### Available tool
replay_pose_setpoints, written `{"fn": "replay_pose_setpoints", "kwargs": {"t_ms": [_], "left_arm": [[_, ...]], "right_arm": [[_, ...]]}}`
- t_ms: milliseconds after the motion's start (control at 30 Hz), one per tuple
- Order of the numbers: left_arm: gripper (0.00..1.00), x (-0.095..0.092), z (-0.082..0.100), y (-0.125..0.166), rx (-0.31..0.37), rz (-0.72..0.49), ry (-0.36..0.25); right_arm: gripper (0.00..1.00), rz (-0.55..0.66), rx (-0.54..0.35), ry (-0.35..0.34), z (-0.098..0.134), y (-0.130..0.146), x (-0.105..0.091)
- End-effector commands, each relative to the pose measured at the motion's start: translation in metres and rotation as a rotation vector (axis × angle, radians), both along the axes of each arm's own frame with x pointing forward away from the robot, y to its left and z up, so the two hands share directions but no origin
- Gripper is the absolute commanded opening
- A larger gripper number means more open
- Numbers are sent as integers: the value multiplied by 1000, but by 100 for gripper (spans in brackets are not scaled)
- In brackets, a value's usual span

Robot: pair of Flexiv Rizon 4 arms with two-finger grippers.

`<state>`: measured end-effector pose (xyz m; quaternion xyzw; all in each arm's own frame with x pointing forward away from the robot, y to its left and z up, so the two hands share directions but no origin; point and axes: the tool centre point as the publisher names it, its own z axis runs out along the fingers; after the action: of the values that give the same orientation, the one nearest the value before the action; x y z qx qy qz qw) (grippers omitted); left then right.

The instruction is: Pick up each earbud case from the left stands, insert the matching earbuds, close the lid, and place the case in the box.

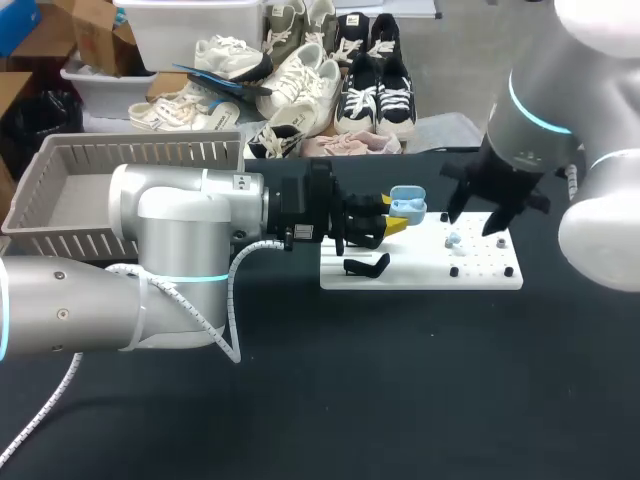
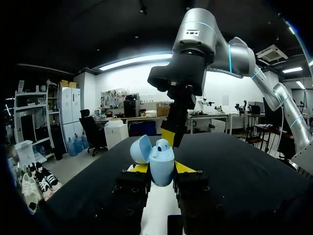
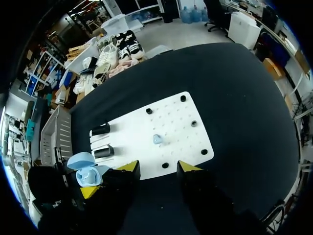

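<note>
Left gripper (image 1: 393, 222) is clamped on the light-blue case (image 1: 407, 204), one yellow tip on each side of its body. It holds the case in the air over the far edge of the white board (image 1: 420, 272). The lid (image 2: 141, 149) is hinged open and tips to one side. Left wrist view: case (image 2: 160, 165) sits upright between the fingers (image 2: 140, 168). An earbud sits in its cavity.

Right gripper (image 3: 158, 167) is part open with nothing between the tips. It hangs over the board (image 3: 171, 125) and touches nothing. Head view puts it (image 1: 492, 214) above the board's far-right part. From the left wrist, one of its yellow tips shows just behind the open case.

One light-blue earbud (image 3: 157, 139) lies loose on the board near its middle, apart from both grippers. It shows in the head view too (image 1: 453, 240).

Two dark stands (image 3: 100, 129) sit at the board's left end, near the held case (image 3: 88, 172). Black pegs (image 3: 194, 123) dot the board.

Grey box (image 1: 140, 152) is at the far-left of the black table (image 1: 350, 390), well apart from the case.
</note>
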<state>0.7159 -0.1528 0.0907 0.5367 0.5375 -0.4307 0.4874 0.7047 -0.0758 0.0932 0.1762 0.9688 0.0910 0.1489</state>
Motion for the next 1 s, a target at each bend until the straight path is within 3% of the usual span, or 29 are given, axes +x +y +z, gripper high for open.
{"fn": "replay_pose_setpoints", "kwargs": {"t_ms": [33, 333, 1000], "left_arm": [[0, -1, 0, 0, -1, 5, -2], [0, -1, 0, 0, -1, 5, -2], [0, -1, 0, 0, -1, 5, -2]], "right_arm": [[47, -13, 4, -5, -10, 2, 10], [47, -25, 18, -2, -28, 13, 17], [48, -62, 9, 0, -38, 9, 23]]}}
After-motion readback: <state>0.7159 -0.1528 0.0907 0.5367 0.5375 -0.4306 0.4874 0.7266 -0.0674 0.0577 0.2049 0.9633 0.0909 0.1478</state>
